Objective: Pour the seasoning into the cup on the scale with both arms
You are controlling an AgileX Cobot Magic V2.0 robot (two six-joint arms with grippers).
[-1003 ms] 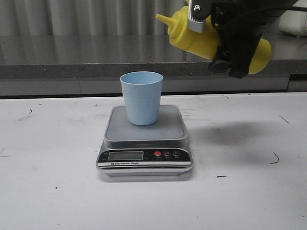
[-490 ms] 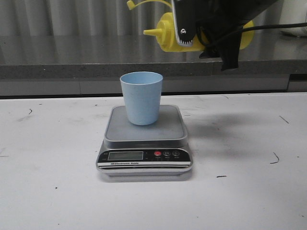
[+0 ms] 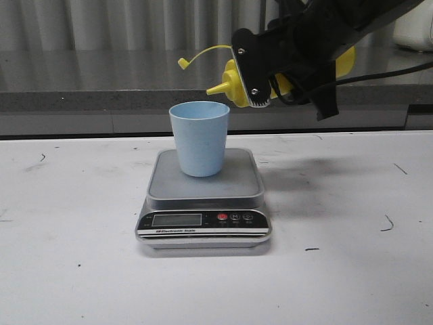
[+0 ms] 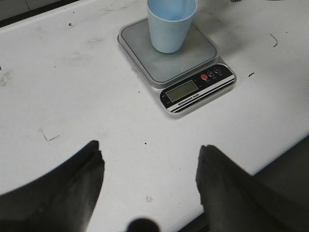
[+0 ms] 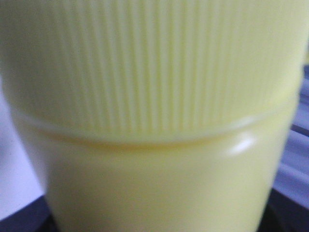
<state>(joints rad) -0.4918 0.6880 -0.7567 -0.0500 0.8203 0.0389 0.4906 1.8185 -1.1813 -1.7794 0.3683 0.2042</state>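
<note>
**Seasoning bottle tipped over the cup, pour not yet seen**

Seasoning bottle (image 3: 233, 80) is held high above the table (image 3: 74, 271), clamped by the right gripper (image 3: 270, 64), whose black fingers are wrapped round the yellow body. It is laid nearly on its side, nozzle pointing left and slightly down, the tip just above the mouth of the cup (image 3: 199, 139). The tethered tip (image 3: 183, 63) is swung out to the left, so the nozzle is judged to be uncapped.

The cup is stood upright on the far part of the platform of the scale (image 3: 203, 196), well apart from the display at the near edge. In the left wrist view only a strip of the cup's inner wall is seen, and no contents can be made out; whether anything has been poured cannot be told. No stream is seen at the nozzle. What the bottle holds is hidden by its opaque wall, which fills the right wrist view.

The left gripper (image 4: 149, 191) is held open and empty, near the front edge of the table, well apart from the scale.

Several risks can be judged from this. The nozzle tip is roughly over the middle of the rim, but if it drifts, seasoning could be dropped onto the platform or down the cup's outer wall. The light cup could be knocked over if the bottle is lowered against its rim. A hard squeeze could send a spurt past the far wall.
</note>
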